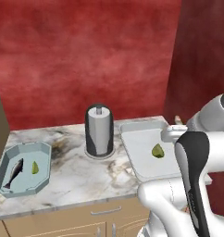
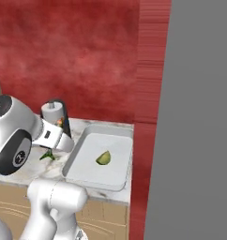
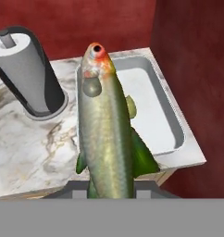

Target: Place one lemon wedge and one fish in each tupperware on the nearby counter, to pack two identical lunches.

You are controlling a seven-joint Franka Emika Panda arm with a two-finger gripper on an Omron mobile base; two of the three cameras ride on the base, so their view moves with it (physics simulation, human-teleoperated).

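The pincer [image 3: 111, 194] is gripping a silvery-green fish [image 3: 104, 125] by its tail end, holding it above the marbled surface [image 1: 81, 171]. Beyond it, the white rectangular tray [image 1: 141, 152] is lying with one lemon wedge [image 1: 158, 151] inside. A paper-towel holder [image 1: 99, 131] is standing beside that tray. Farther left, the pale blue tray [image 1: 42, 169] is holding a dark fish [image 1: 14, 173] and a lemon wedge [image 1: 34, 167].

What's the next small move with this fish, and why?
Probably carry the held fish forward over the white tray and lower it beside the lemon wedge. That tray holds only a wedge, while the blue tray already has both.
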